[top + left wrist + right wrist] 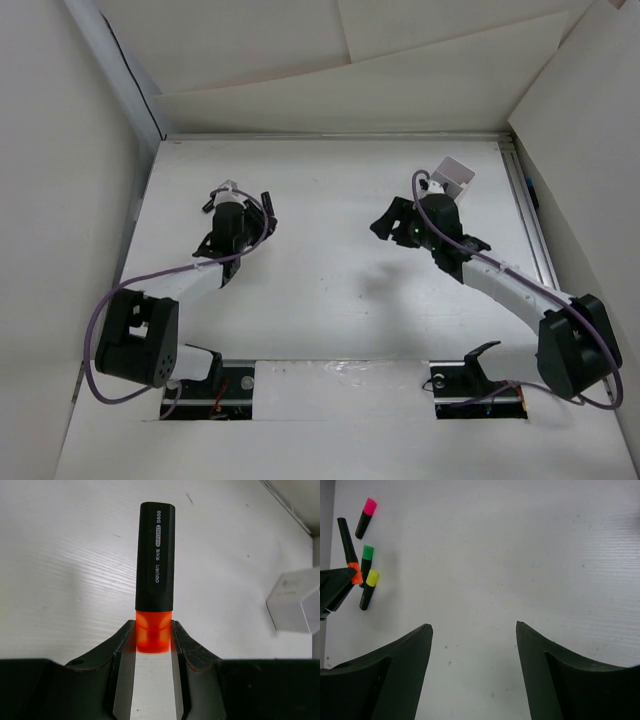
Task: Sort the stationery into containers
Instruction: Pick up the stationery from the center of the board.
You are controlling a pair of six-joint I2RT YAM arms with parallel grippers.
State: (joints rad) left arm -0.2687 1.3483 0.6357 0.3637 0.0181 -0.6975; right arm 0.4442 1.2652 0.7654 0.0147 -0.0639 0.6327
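Pinching orange highlighter by its cap alone in left tool, over the left of the tabletop; right tool spread wide, empty. Might pivot or slip free during the carry right toward the tray: shallow, smooth-cap hold.

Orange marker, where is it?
In the right wrist view, the orange marker is pinched by its cap in the left gripper, near the green marker.

Bright diffuse light, soft faint shadows; white tray at edge blurred
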